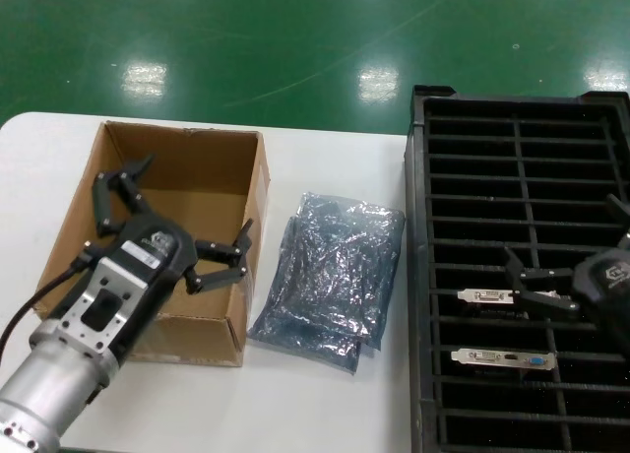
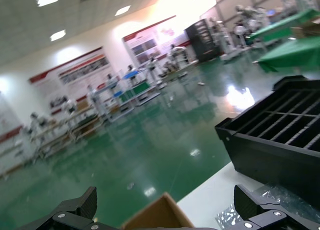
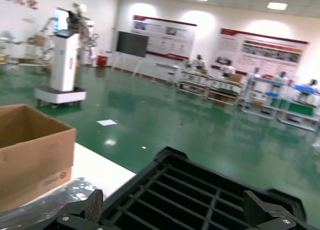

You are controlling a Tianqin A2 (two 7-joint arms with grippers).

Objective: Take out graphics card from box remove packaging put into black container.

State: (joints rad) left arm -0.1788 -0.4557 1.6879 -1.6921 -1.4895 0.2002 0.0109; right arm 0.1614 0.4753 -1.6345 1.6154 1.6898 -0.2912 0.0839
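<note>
Hovering over the box point(image 1: 187, 202) at left frame, our left hand point(image 1: 177, 222) spreads wide.
Our right hand point(image 1: 581, 266), open too, hangs over the black container point(image 1: 418, 276) at right.

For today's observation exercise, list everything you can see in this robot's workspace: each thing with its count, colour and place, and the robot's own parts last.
Box: one, brown, on the table's left; looks empty.
Packaging: pile of grey-silver bags, count unclear, between box and black container.
Black container: one, black, on the table's right.
Graphics cards: two, silver brackets showing, slotted in the container.
Table: one, white.
Left gripper: black, open, over the box.
Right gripper: black, open, over the container beside the cards.
</note>
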